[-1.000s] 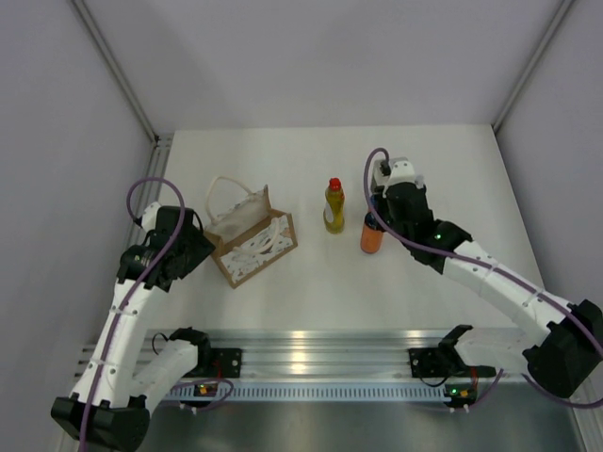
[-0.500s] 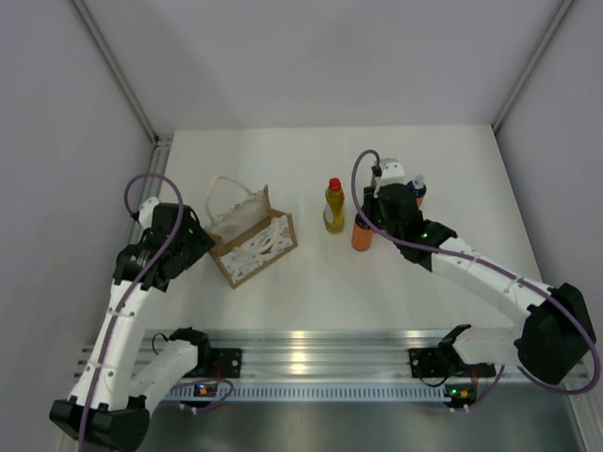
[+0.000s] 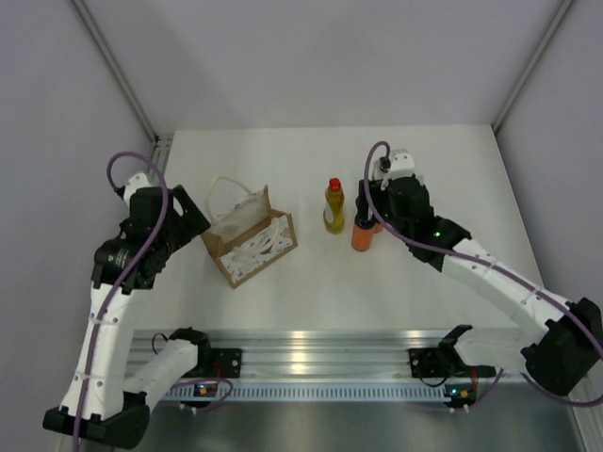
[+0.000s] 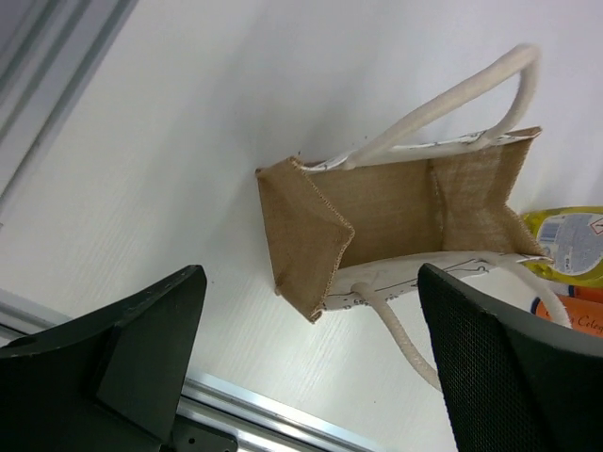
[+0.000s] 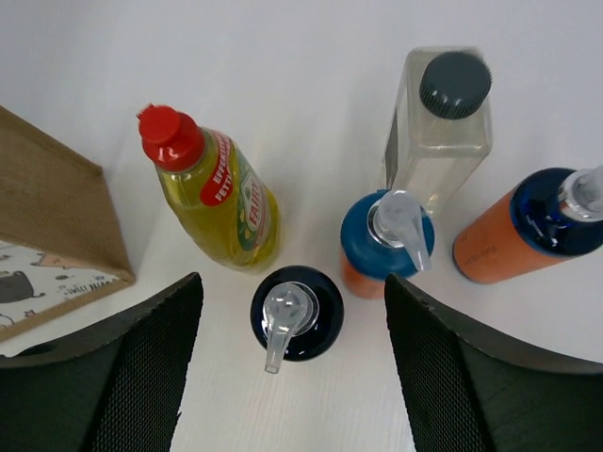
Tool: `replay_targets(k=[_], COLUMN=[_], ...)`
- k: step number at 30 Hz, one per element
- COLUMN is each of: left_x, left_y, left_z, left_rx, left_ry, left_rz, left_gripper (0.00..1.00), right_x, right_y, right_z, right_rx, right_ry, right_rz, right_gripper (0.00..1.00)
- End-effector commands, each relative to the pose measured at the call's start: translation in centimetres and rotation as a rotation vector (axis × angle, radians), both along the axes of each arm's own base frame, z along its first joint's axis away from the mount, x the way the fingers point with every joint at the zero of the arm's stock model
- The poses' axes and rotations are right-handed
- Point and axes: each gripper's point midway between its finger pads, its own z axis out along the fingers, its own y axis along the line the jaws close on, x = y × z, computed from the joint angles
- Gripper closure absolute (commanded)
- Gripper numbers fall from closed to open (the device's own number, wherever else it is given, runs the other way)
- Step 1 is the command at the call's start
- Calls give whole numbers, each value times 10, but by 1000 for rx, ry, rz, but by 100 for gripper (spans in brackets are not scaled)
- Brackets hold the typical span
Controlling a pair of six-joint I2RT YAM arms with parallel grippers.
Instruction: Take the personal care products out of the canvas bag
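Here, five bottles (image 5: 386,240) upright, canvas bag (image 4: 386,202) nearby

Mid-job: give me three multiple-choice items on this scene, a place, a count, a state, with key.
1. Relative to the bag, the yellow bottle is: A inside B beside it on the table C on its handles
2. Bottles in the right wrist view: A three B four C five
3. State of the bag: A stuffed with bottles B open, no bottle visible inside C folded flat
Key: B, it stands on the table by the bag's side; C, one yellow, one clear bottle, three orange bottles; B, the left wrist view shows only bare cloth inside.
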Motion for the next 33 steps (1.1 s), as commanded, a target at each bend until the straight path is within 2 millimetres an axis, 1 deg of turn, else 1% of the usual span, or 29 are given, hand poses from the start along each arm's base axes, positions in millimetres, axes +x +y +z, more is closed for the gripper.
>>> replay_targets(k=[1,2,4,5,7,8,9,10,11,12,14,15,16,18,19,20,21,22,26,27,28,29,30,31,32,33], left_x=[-6,-8,-12,-16,-19,-21,-23,-25,-27,-30,-35,-40,-46,-55,-61,-65,-68,-73,-87,-89,-90,-93,-94,-95,-97,-97], left_y=[11,14,21,27,32,35,38,39,41,42,42,42,40,36,35,35,35,37,43,43,41,41,42,42,42,42], left_z=[35,39,50,51,53,55,56,57,58,60,61,60,61,58,60,59,57,57,54,54,54,55,55,56,56,56], left_rx=[83,95,120,146,174,184,195,201,209,216,229,232,228,229,217,218,233,238,257,255,249,244,242,240,238,236], left_ry=[-49,-54,-71,-63,-62,-66,-71,-74,-77,-91,-96,-90,-96,-86,-103,-106,-102,-118,-126,-133,-140,-153,-154,-159,-168,-169], left_rz=[-23,-15,3,26,39,45,58,59,59,48,31,14,-14,-58,-71,-77,-97,-102,-93,-97,-105,-103,-100,-103,-103,-100], left_gripper=[2,2,2,2,2,2,2,2,2,2,2,2,2,2,2,2,2,2,2,2,2,2,2,2,2,2], right_x=[-10,-16,-25,-35,-45,-53,-61,-66,-74,-82,-96,-101,-110,-121,-129,-135,-139,-148,-167,-171,-175,-181,-185,-188,-191,-196], right_y=[-19,-25,-36,-49,-59,-67,-74,-79,-87,-94,-105,-110,-115,-129,-135,-143,-147,-155,-171,-173,-178,-183,-187,-189,-194,-199], right_z=[60,71,77,82,87,98,92,94,101,96,101,101,95,98,92,96,96,96,96,96,100,95,100,96,101,100], right_rx=[46,53,44,25,14,25,2,6,17,3,35,39,24,23,3,9,6,-5,-26,-29,-30,-57,-53,-65,-63,-76], right_ry=[-69,-83,-80,-78,-76,-93,-62,-57,-69,-42,-46,-39,-11,-14,9,-2,1,11,43,52,50,81,78,94,83,89], right_rz=[-37,-41,-62,-82,-96,-110,-112,-123,-142,-151,-176,-183,-186,-214,-223,-242,-249,-259,-273,-272,-288,-292,-301,-303,-317,-326], right_gripper=[25,24,21,15,11,6,5,4,1,0,1,1,0,1,1,1,1,1,1,1,1,0,0,0,1,0])
